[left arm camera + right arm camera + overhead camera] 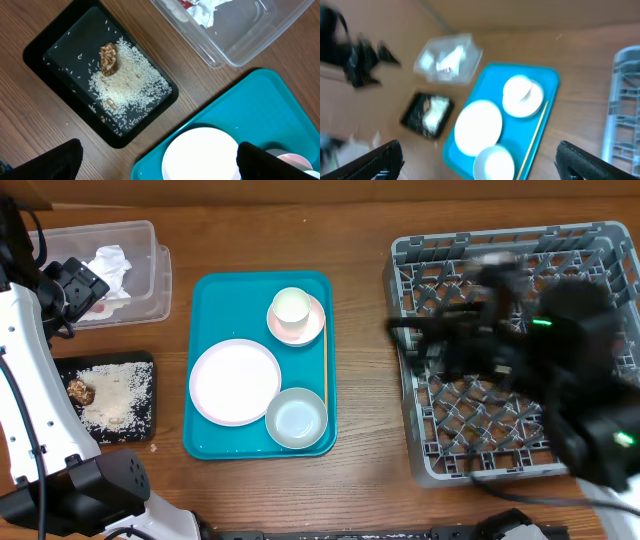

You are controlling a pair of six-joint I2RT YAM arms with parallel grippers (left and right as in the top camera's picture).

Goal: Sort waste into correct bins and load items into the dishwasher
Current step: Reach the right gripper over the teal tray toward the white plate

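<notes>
The clear tub (152, 278) at the back left holds crumpled tissue (112, 264) and a red-and-white wrapper (188, 3). The black tray (143, 423) holds rice-like crumbs (118, 395) and a brown lump (80, 391). On the teal tray (213, 298) lie the pink plate (235, 381), the white bowl (296, 419), the cup (291, 306) inside the pink bowl (314, 328), and the wooden stick (324, 375). The grey dish rack (432, 435) is at the right. My left gripper (157, 165) is open and empty, high by the tub. My right gripper (477, 160) is open and empty; its arm is blurred above the rack.
Bare wooden table lies between the teal tray and the rack. The left arm's white base (40, 430) stands at the front left beside the black tray. The right arm (560, 360) covers much of the rack.
</notes>
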